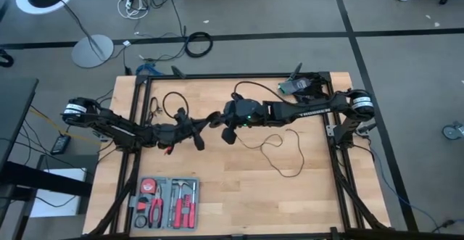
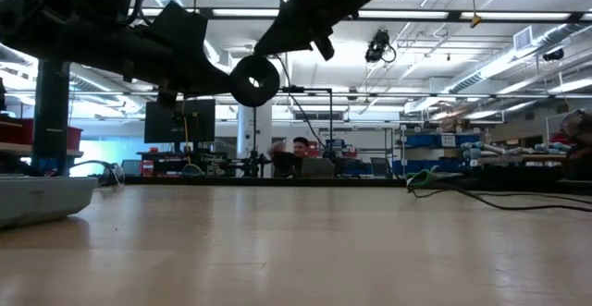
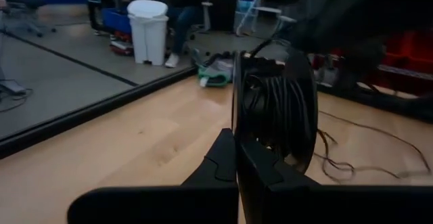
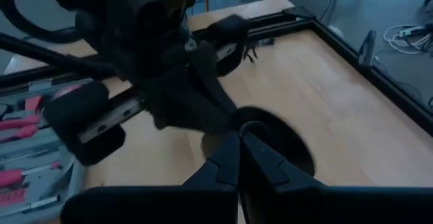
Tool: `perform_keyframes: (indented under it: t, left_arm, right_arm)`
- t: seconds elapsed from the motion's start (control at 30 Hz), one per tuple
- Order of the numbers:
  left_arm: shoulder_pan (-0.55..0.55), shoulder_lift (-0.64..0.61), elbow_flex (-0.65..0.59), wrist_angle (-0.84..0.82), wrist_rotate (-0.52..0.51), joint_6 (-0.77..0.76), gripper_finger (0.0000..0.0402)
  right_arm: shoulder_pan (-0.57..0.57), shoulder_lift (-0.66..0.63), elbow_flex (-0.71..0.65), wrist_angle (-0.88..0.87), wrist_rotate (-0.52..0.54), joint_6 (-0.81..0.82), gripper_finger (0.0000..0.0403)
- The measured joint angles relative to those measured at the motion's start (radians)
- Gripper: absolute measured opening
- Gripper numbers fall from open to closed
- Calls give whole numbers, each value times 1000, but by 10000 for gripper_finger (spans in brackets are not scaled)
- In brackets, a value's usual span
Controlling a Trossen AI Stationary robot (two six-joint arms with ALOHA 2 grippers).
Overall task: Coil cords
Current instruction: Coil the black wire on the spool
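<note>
Both pincers closed, meeting mid-frame above the worktop [image 1: 239, 189]. Left pincer [image 1: 194, 127] grips the puck [image 2: 254, 80], held on edge with wire wound on it; right pincer [image 1: 215, 118] pinched just beside. Loose cord [image 1: 279, 153] trails lower right, nearer the right arm.

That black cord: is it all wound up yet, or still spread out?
Partly wound. Some sits coiled on the round spool; the thin black cord trails in loose loops across the table.
</note>
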Motion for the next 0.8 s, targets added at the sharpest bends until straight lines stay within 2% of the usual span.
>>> perform_keyframes:
  t: [0.17,0.33,0.6,0.8]
  left_arm:
    - [0,0,0,-2,-25,-15,0]
    - [0,0,0,33,-45,-19,0]
    - [0,0,0,108,-43,-18,0]
    - [0,1,0,119,-39,-18,0]
  right_arm:
    - [0,0,-1,30,-4,-23,6]
    - [0,19,-2,93,-54,-43,5]
    - [5,122,-1,190,-79,-55,10]
    - [7,145,-1,131,-73,-62,9]
